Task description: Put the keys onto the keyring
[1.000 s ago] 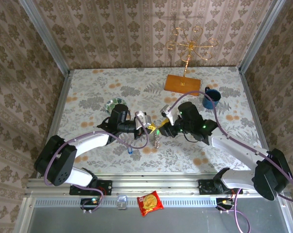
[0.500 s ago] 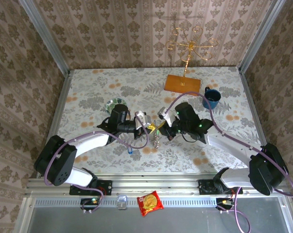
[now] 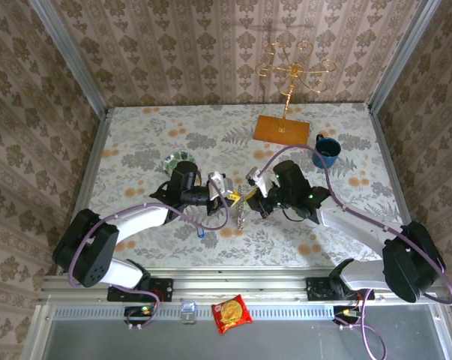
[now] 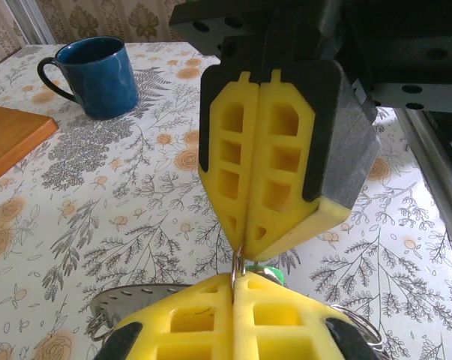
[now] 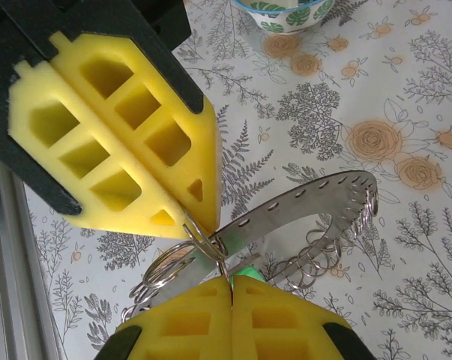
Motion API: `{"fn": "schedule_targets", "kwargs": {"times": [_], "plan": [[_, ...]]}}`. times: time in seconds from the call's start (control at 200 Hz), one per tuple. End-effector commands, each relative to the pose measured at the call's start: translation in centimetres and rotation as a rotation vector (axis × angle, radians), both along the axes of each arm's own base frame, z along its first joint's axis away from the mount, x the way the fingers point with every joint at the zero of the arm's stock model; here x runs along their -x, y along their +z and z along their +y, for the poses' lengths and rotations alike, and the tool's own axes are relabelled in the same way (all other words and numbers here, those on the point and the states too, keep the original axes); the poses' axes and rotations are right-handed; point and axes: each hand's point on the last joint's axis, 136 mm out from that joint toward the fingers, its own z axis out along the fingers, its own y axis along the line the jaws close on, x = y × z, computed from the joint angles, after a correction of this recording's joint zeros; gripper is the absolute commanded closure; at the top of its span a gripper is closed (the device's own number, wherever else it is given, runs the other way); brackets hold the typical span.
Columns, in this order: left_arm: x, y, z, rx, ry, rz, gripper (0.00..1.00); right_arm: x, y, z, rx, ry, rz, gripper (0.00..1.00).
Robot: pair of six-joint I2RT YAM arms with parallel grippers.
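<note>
Left arm [image 3: 139, 217], lower left: white shells and chunky black joint housings. Right arm [image 3: 360, 225], lower right: same build. Purple cables [image 3: 227, 216] loop along both. Close up, the fingers [image 4: 285, 165] are bright yellow blocks with moulded rectangular pockets and black backing plates.

Bright, even light — soft shadows, sharp.

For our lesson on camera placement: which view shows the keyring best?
Right wrist: the keyring arcs across the frame, slotted band and small loops sharp. Left wrist catches a sliver of its rim, low in frame; the top view makes it a tiny grey speck.
</note>
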Motion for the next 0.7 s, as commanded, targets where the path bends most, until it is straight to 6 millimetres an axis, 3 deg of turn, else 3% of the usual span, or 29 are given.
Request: {"fn": "schedule_targets", "kwargs": {"times": [0.0, 0.1, 0.29, 0.445, 0.695], "plan": [[0.8, 0.5, -0.1, 0.026, -0.027, -0.008, 1.00, -0.3, -0.4, 0.6, -0.043, 0.005, 0.017, 1.00], [0.7, 0.4, -0.1, 0.029, -0.025, -0.005, 1.00, -0.5, -0.3, 0.7, -0.061, 0.005, 0.004, 1.00], [0.8, 0.4, -0.1, 0.040, -0.022, -0.001, 1.00, -1.2, 0.2, -0.1, -0.097, -0.032, -0.057, 0.81], [0.8, 0.7, -0.2, 0.067, -0.020, 0.000, 1.00, -0.3, 1.6, -0.3, -0.157, 0.053, -0.258, 0.72], [0.9, 1.1, -0.3, 0.096, -0.025, 0.008, 1.00, 0.6, 2.2, 0.3, -0.185, 0.139, -0.317, 0.70]]}}
